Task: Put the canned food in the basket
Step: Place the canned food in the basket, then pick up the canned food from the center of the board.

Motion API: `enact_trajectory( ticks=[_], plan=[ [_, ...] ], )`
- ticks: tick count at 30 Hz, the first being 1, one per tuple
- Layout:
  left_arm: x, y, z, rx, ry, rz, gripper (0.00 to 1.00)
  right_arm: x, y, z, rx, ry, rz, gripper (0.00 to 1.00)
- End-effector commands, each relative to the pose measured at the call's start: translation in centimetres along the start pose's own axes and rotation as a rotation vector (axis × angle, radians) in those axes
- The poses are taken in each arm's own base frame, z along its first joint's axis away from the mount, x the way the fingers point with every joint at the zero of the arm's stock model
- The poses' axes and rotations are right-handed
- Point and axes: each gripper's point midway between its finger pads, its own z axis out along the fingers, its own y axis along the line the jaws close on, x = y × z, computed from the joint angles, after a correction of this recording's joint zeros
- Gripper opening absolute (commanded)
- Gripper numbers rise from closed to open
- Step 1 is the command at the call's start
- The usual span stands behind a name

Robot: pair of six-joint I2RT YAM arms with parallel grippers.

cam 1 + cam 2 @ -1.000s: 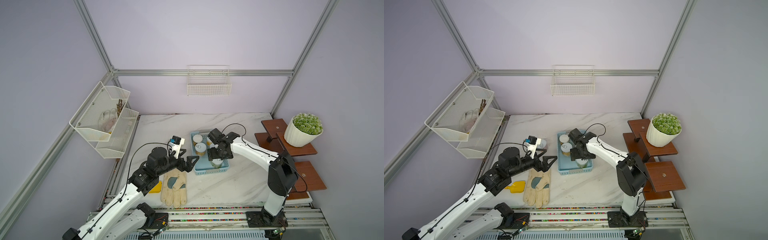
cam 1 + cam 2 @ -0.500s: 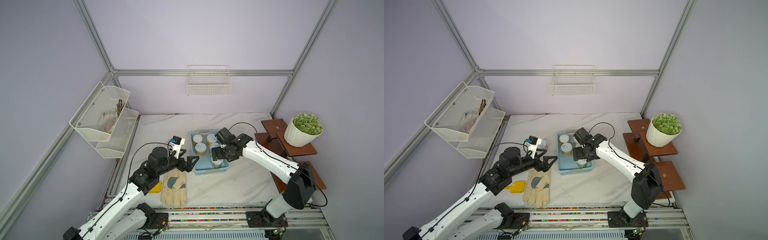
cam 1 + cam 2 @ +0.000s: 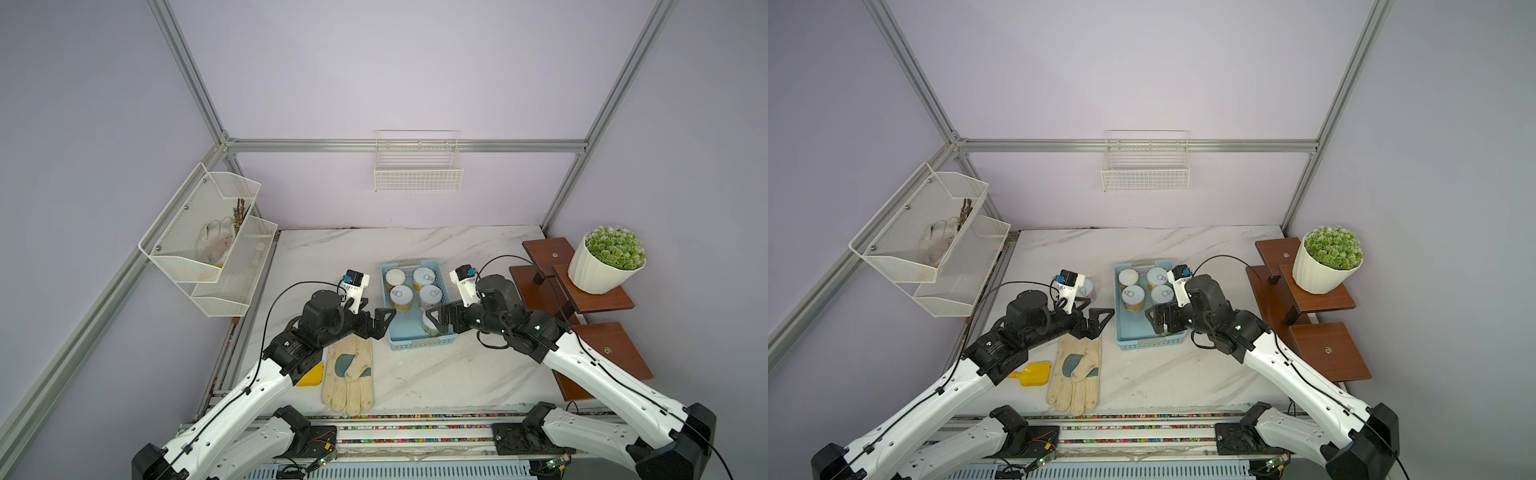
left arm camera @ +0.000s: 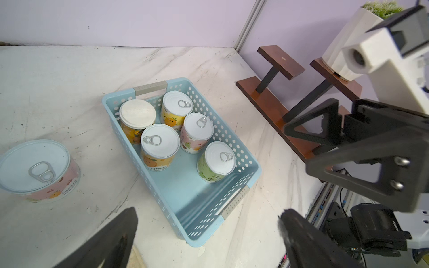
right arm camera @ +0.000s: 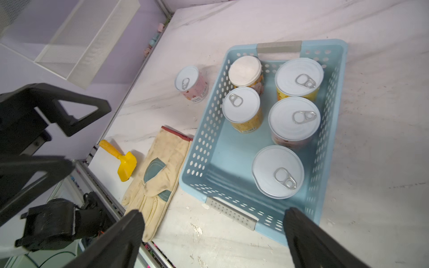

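Basket [image 4: 185, 195] holds five tins [image 4: 160, 141]; sixth tin [image 4: 34, 166] stands outside.

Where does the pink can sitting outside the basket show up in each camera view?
In a top view: not seen; the left arm's wrist camera covers that spot.
In a top view: the pink can peeks out behind that camera, left of the basket.
Left wrist: pink can beside the basket's long wall.
Right wrist: pink can beyond the glove, near the basket's far corner.
Shared landmark: the basket.
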Motion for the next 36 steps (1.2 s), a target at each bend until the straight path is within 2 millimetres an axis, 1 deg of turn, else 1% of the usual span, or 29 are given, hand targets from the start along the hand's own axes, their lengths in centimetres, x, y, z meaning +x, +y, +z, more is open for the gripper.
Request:
enact_trajectory(
  ticks=[1,3,5,8,10,12,15,21,27,34,36],
  plan=[
    [-2.1,0.9,-0.2,-0.075,-0.045,-0.012,1.00,-2.2,2.9,-1.8,-0.153,-0.131,-0.075,0.97],
    [-2.0,1.8,0.2,-0.121,-0.037,-0.026,1.00,-2.6,3.1,-2.5,-0.175,-0.199,-0.061,0.96],
    [-1.8,2.5,0.5,-0.163,-0.024,-0.038,1.00,-2.9,3.8,-3.5,-0.239,-0.272,-0.047,0.96],
    [-1.5,3.1,1.0,-0.193,-0.001,-0.051,1.00,-3.3,5.1,-5.0,-0.359,-0.388,-0.027,0.97],
    [-1.2,3.3,1.2,-0.201,0.010,-0.057,1.00,-3.4,5.5,-5.4,-0.403,-0.424,-0.014,0.97],
    [-1.0,3.5,1.5,-0.210,0.020,-0.062,1.00,-3.3,5.7,-5.5,-0.419,-0.432,-0.014,0.97],
    [-0.8,4.6,1.6,-0.274,0.030,-0.080,1.00,-3.3,5.7,-5.6,-0.425,-0.438,-0.021,0.96],
    [0.2,9.4,1.7,-0.491,0.075,-0.161,1.00,-3.2,5.7,-5.7,-0.405,-0.424,-0.044,0.96],
    [0.8,12.3,3.3,-0.567,0.133,-0.193,1.00,-3.2,5.5,-5.7,-0.378,-0.405,-0.058,0.96],
    [1.8,15.1,5.4,-0.651,0.307,-0.198,1.00,-2.7,5.1,-4.9,-0.350,-0.358,-0.063,0.96],
    [1.5,15.8,5.6,-0.684,0.340,-0.187,1.00,-2.5,4.9,-4.7,-0.345,-0.354,-0.058,0.95]
  ],
)
